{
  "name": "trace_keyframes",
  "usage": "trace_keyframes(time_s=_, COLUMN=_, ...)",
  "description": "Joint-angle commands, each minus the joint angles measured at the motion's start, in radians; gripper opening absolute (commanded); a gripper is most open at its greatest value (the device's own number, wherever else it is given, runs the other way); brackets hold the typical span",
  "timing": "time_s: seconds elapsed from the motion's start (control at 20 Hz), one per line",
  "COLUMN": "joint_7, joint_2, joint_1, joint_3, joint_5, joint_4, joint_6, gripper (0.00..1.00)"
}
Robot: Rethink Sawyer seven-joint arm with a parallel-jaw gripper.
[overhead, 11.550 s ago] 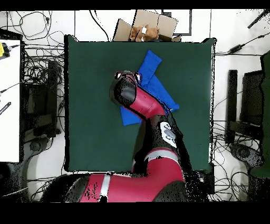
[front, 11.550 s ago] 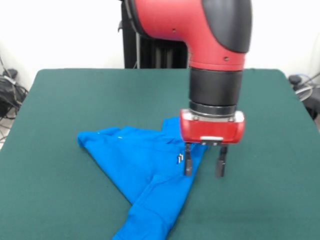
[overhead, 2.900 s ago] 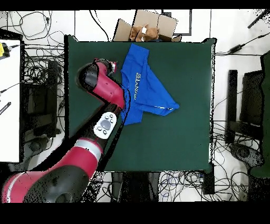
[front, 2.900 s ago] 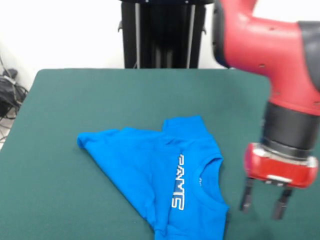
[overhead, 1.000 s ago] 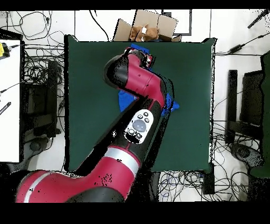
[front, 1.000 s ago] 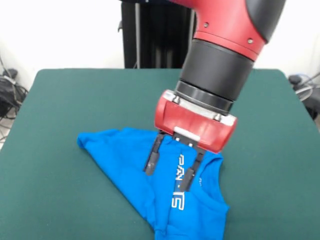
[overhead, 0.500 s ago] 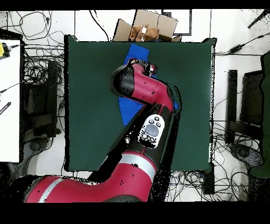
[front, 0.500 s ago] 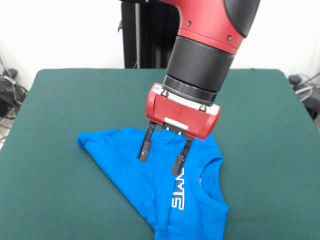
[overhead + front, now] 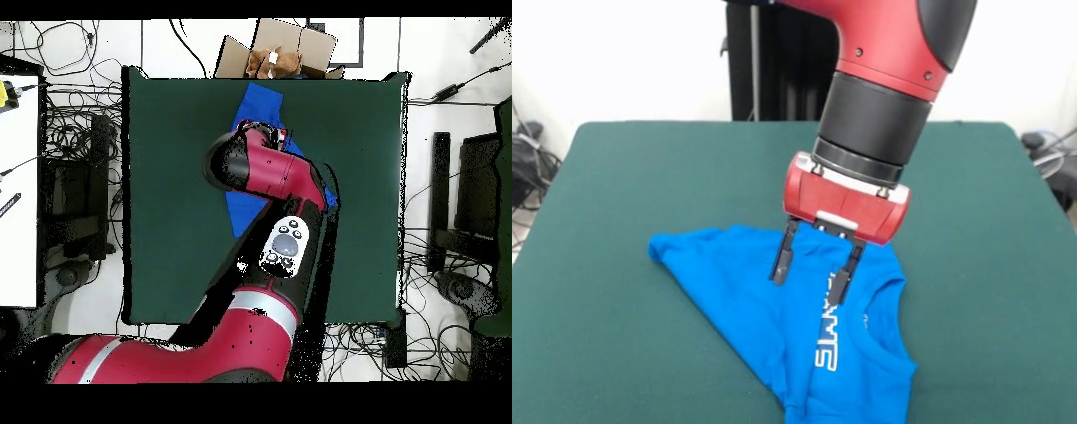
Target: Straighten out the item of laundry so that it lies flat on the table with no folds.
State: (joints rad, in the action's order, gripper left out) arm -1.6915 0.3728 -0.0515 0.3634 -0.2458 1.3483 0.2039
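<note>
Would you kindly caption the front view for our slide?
Open pincer poised over the folded blue T-shirt on the green table.

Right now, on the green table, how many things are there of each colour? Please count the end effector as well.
Blue: 1, the T-shirt
Red and black: 1, the end effector
Green: 1, the table itself
Total: 3

Plain white wall [image 9: 618, 53] behind. Pale floor [image 9: 430, 60] strewn with black cables [image 9: 75, 100]. Open cardboard box [image 9: 280, 48] on one side, white desk [image 9: 18, 190] on another, dark equipment [image 9: 470, 200] opposite it.
</note>
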Motion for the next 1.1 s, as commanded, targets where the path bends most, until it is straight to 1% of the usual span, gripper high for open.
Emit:
trace_keyframes(time_s=0.05, joint_7=-0.111, joint_2=-0.021, joint_1=0.014, joint_3=-0.132, joint_5=0.063, joint_4=0.102, joint_6=-0.026, gripper=1.00)
trace_keyframes(time_s=0.35, joint_7=-0.083, joint_2=-0.013, joint_1=0.064, joint_3=-0.207, joint_5=0.068, joint_4=0.112, joint_6=0.041, gripper=1.00)
trace_keyframes(time_s=0.5, joint_7=-0.085, joint_2=-0.009, joint_1=0.076, joint_3=-0.226, joint_5=0.068, joint_4=0.116, joint_6=0.047, gripper=1.00)
trace_keyframes(time_s=0.7, joint_7=-0.088, joint_2=-0.007, joint_1=0.082, joint_3=-0.235, joint_5=0.072, joint_4=0.119, joint_6=0.059, gripper=1.00)
trace_keyframes(time_s=1.0, joint_7=-0.092, joint_2=-0.027, joint_1=0.080, joint_3=-0.226, joint_5=0.053, joint_4=0.087, joint_6=0.147, gripper=1.00)
trace_keyframes(time_s=1.1, joint_7=-0.091, joint_2=-0.035, joint_1=0.081, joint_3=-0.228, joint_5=0.052, joint_4=0.078, joint_6=0.152, gripper=1.00)
